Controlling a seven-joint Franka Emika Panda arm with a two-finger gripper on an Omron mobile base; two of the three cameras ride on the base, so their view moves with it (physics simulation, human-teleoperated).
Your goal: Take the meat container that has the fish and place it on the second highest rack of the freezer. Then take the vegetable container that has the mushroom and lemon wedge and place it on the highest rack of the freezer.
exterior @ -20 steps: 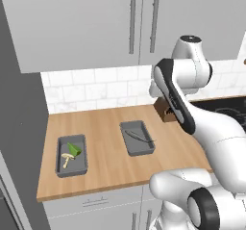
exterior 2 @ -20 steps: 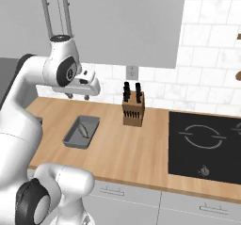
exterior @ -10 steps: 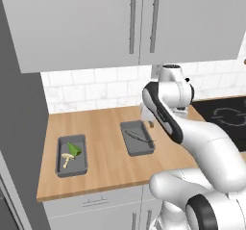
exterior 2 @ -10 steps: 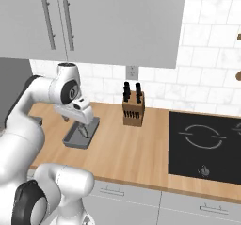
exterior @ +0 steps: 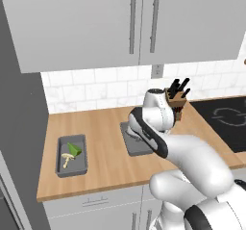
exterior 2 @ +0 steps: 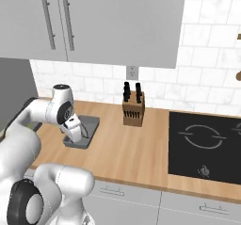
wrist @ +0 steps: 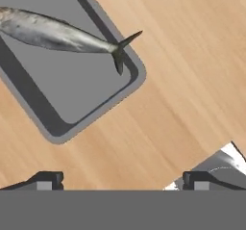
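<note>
A grey tray [wrist: 81, 94] holds the slender dark grey fish [wrist: 57, 31], whose tail reaches the tray's corner. My gripper [wrist: 120, 183] is open, its fingertips [wrist: 45, 181] set wide apart over bare counter just beside that tray corner. In the right base view the gripper [exterior 2: 80, 135] hangs low over the near end of the fish tray [exterior 2: 92, 125]. My arm partly covers the same tray [exterior: 137, 145] in the left base view. Further left sits a second grey tray [exterior: 72, 166] with the cream mushroom [exterior: 66, 158] and the green lemon wedge [exterior: 73, 148].
A wooden knife block [exterior 2: 133, 108] stands against the tiled wall to the right of the fish tray. A black cooktop [exterior 2: 207, 146] lies beyond it. Grey wall cabinets [exterior: 139, 22] hang overhead. A tall dark grey cabinet side [exterior: 21, 128] closes the counter's left end.
My arm has swung down from high near the wall cabinets, and the hand has dropped to just above the fish tray. Both trays lie where they were.
</note>
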